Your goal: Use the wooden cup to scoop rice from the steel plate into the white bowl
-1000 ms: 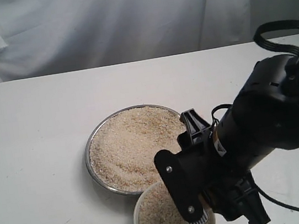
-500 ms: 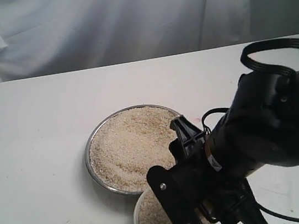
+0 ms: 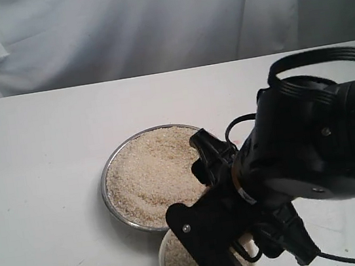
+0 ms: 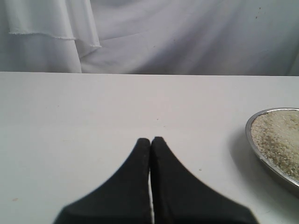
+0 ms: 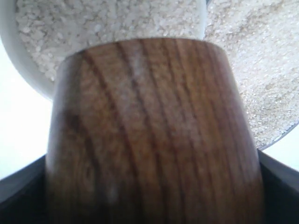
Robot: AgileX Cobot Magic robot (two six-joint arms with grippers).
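The grained orange-brown wooden cup (image 5: 149,135) is clamped by right gripper (image 3: 228,250) over thick-rimmed white bowl (image 5: 18,60); left gripper (image 4: 150,142) is closed.

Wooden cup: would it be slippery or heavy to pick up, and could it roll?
Probably a bit slippery: the cup looks smooth with a slight sheen. Likely stiff and fairly light, being grained wood. It is round and tapered, so on its side it might roll in a curve.
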